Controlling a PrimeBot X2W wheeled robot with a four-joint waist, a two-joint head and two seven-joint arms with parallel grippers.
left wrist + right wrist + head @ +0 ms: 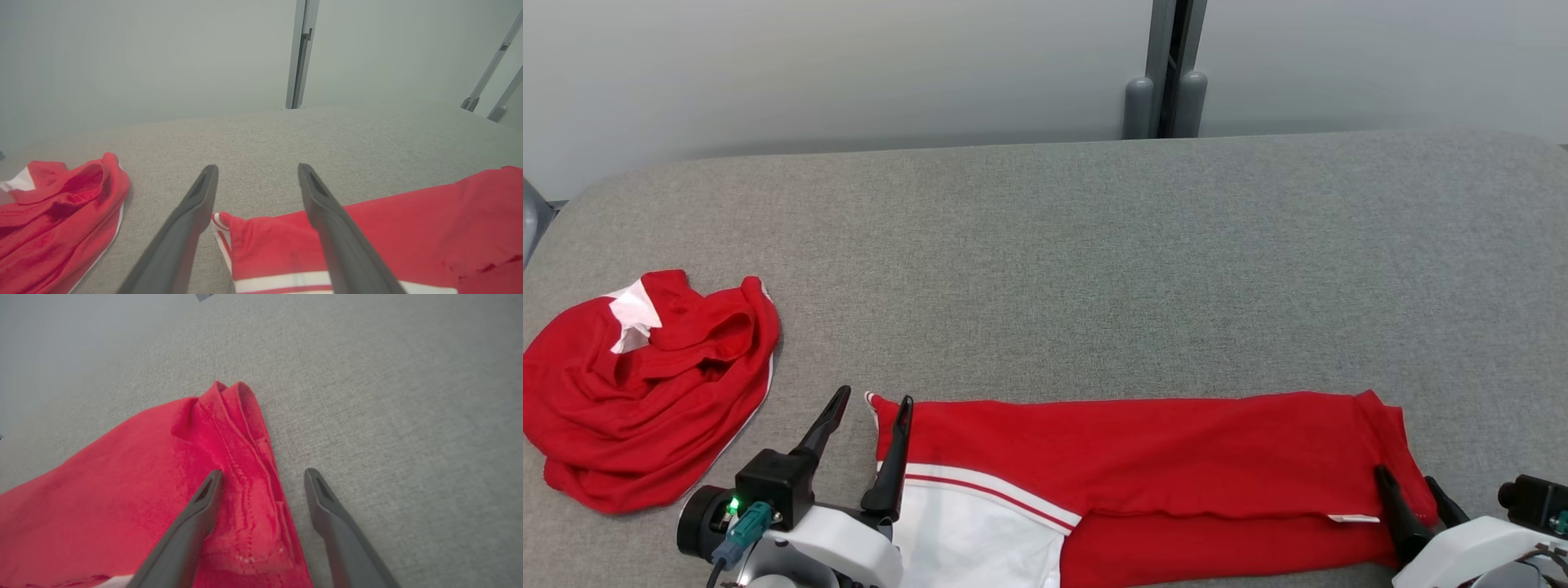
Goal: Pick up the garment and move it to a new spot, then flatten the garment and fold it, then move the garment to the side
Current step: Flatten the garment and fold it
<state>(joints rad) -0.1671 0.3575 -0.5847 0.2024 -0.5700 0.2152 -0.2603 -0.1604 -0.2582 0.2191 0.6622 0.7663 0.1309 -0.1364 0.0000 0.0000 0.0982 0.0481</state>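
Garment [1143,457] flat, left hand [874,397] and right hand [1405,476] at its ends, fingers apart (hem stitching [245,486] in right wrist view)

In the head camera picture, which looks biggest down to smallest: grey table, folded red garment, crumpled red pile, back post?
1. grey table
2. folded red garment
3. crumpled red pile
4. back post, which stands farthest, so it may only look smallest

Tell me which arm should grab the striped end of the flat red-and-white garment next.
Left, probably: the left gripper stands open astride that end of the flat red-and-white fabric garment; the right gripper sits at the far end.
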